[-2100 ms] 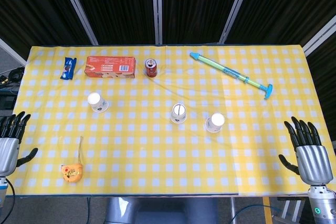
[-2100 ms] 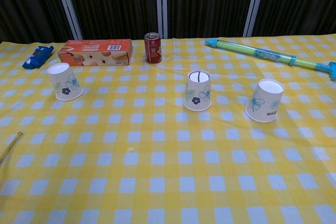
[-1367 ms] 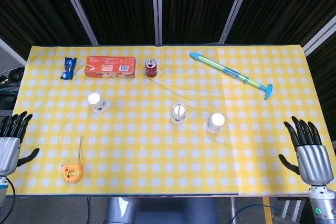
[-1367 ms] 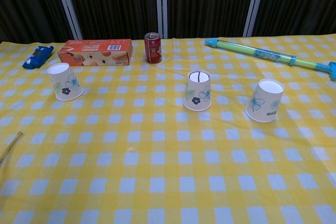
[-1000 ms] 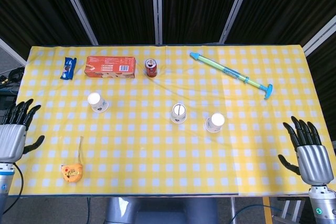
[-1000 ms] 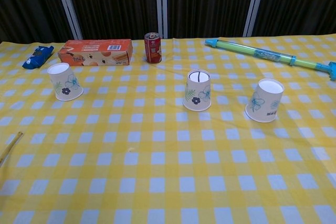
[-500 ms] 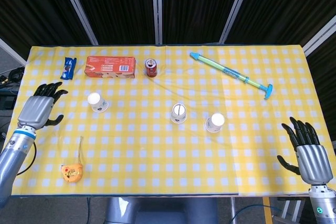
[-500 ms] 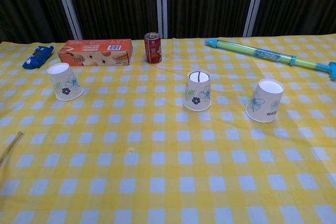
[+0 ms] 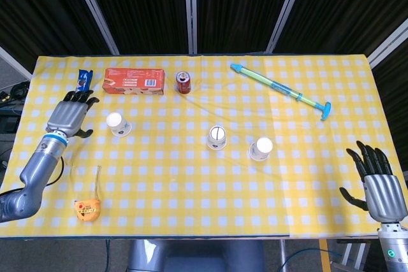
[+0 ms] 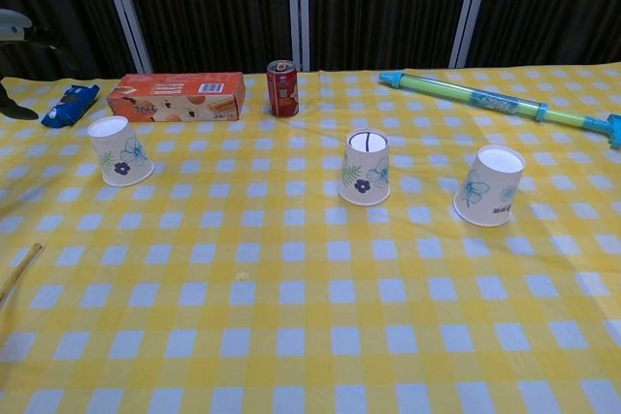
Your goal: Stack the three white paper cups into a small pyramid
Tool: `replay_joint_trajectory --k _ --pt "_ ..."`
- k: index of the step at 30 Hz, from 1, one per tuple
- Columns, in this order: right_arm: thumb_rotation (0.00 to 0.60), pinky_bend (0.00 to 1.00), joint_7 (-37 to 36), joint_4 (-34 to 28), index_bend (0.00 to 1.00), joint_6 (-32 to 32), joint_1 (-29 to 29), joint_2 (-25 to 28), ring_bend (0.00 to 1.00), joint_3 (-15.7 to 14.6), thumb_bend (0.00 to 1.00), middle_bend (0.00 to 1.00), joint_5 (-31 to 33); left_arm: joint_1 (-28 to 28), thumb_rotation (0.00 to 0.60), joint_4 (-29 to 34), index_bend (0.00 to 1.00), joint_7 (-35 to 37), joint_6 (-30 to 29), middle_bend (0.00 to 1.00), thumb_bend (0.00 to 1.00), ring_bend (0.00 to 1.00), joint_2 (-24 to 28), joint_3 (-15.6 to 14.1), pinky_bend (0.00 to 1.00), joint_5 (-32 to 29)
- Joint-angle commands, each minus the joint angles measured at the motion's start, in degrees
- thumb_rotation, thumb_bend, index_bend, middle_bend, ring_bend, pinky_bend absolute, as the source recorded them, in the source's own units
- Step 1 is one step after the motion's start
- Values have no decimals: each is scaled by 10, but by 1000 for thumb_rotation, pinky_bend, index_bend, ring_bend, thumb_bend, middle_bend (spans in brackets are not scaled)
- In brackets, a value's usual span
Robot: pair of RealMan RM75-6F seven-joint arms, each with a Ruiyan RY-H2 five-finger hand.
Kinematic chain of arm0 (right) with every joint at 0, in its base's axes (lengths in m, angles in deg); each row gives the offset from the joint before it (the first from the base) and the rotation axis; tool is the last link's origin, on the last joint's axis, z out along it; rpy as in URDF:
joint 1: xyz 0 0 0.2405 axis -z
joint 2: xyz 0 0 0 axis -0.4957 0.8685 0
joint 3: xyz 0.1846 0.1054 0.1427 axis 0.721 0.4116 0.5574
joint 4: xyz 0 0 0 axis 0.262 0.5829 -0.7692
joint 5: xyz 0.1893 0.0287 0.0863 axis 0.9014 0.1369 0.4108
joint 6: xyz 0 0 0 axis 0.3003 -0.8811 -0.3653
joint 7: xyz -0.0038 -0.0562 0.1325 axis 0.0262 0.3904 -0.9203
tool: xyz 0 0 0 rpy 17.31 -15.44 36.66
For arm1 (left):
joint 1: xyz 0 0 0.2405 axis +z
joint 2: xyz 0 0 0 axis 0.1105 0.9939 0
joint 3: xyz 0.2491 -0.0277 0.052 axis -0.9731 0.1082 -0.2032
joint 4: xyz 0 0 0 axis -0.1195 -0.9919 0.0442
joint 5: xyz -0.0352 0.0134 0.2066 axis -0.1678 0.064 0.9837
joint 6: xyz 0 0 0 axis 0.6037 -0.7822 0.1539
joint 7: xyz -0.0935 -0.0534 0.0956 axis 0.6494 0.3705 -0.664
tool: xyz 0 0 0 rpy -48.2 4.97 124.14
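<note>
We are looking down at a table point(image 9: 191, 221) lying under a yellow and white checked cloth. Far right, a long green and blue water pump toy point(image 9: 280, 90) is lying slantwise, its long axis running from far centre toward the right edge. Far left, an orange-red snack box point(image 9: 134, 81) is lying flat with its long side along the far edge, a red drink can point(image 9: 183, 82) is standing upright just right of it, and a small blue wrapper point(image 9: 81, 82) is lying to its left. Near the left corner an orange toy with a cord point(image 9: 88, 209) is lying.

All three paper cups are standing upside down, wide mouths on the cloth, each apart from the others. The left cup point(image 9: 118, 123) is sitting well apart from the other two, nearer than the box; in the chest view it is leaning slightly. The middle cup point(image 9: 217, 137) is sitting near the centre, and the right cup point(image 9: 260, 148) is just to its right and a little nearer.

Our left hand point(image 9: 69, 115) is hovering beside the left cup, on its left, fingers spread and holding nothing, not touching it. Our right hand point(image 9: 380, 186) is hanging off the near right corner, fingers spread, empty.
</note>
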Motion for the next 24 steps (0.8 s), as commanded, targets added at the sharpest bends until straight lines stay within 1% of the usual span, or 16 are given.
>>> replay_joint_trajectory --k 1,3,12,20,24 --pt "600 0 -3 2 159 1 0 1 0 2 97 0 4 -35 600 -27 230 -21 16 0 253 0 -26 -12 0 -52" --pt "600 0 -6 2 159 2 0 2 0 2 98 0 6 -47 600 -37 243 -28 18 0 253 0 -34 -18 0 -69" --pt "600 0 -17 2 160 2 2 7 0 5 98 0 14 -87 600 -84 228 -42 31 0 253 0 -64 -43 0 -126" --pt "600 0 -14 2 162 6 2 6 0 4 97 0 15 -105 600 -115 231 -42 36 0 253 0 -95 -65 0 -131" --pt "600 0 -14 2 164 7 1 5 0 4 97 0 15 -110 600 -127 264 -40 34 0 253 0 -107 -71 0 -129"
